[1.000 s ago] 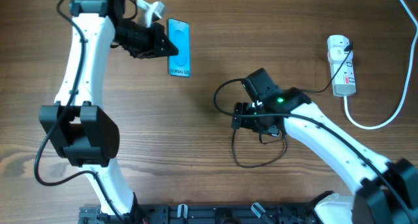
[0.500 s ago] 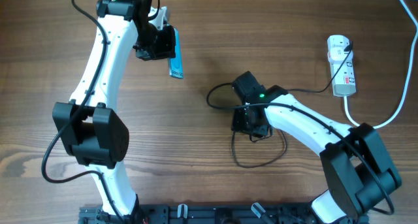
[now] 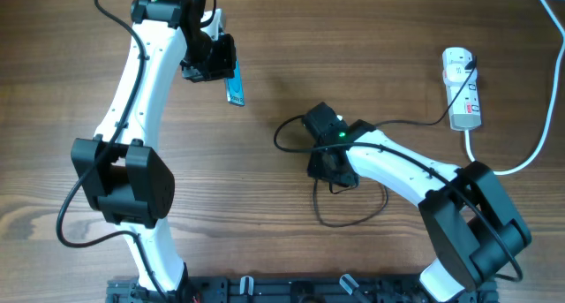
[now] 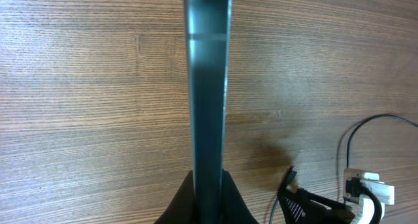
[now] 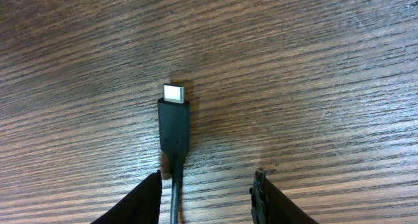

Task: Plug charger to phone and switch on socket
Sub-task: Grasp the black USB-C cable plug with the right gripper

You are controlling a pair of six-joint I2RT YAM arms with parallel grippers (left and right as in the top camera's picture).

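My left gripper (image 3: 216,63) is shut on the phone (image 3: 236,84), which it holds on edge above the table at the back left; in the left wrist view the phone (image 4: 208,87) shows as a dark edge clamped between the fingers (image 4: 208,188). The charger (image 3: 349,216) is a thin black cable looped on the table in the middle; its plug tip (image 5: 174,113) lies flat on the wood. My right gripper (image 5: 206,185) is open, its fingers either side of the cable just behind the plug. The white socket (image 3: 461,88) lies at the far right.
A thick white cord (image 3: 521,162) runs from the socket along the right edge. The right arm's gripper body (image 3: 328,153) sits over the cable loop in the overhead view. The right gripper also shows at the lower right of the left wrist view (image 4: 313,201).
My left gripper took the phone off the table earlier and turned it on edge a second ago; it has held steady since. My right gripper moved down over the cable.
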